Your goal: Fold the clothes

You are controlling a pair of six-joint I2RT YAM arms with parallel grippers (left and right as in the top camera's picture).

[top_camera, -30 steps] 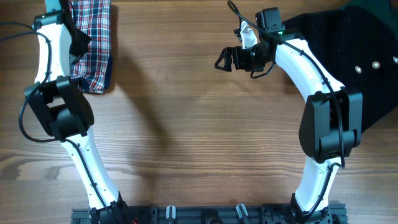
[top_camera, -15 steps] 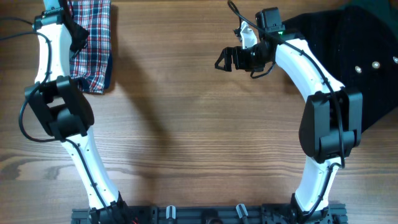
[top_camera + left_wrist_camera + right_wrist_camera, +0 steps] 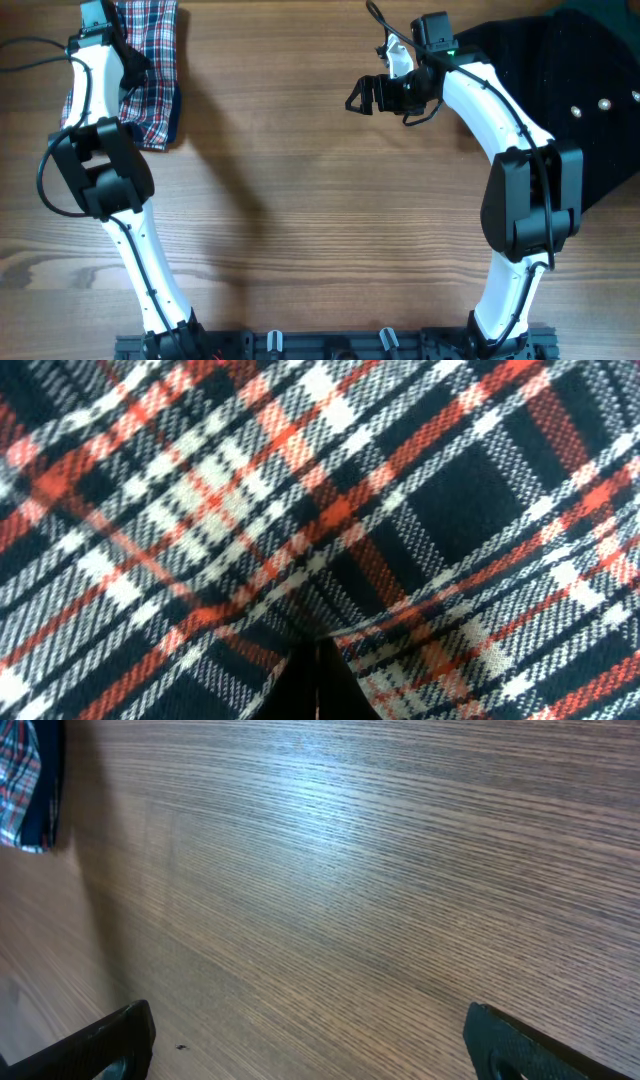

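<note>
Soft, even light from above; one camera pressed close against cloth.

From overhead, the wooden table (image 3: 320,220) is bright and evenly lit, with only a faint, diffuse shadow lying to the right of the left arm (image 3: 80,85). The black garment (image 3: 610,150) sinks into near-featureless dark. The plaid garment (image 3: 320,510) fills the left wrist view at very close range, its weave crisp mid-frame and softer toward the corners, and the left gripper (image 3: 316,685) is a black, detail-less wedge at the bottom edge. In the right wrist view a pale sheen streaks the wood at upper centre, the left side is dimmer, and the right gripper (image 3: 308,1025) shows as two dark, soft-edged tips.
</note>
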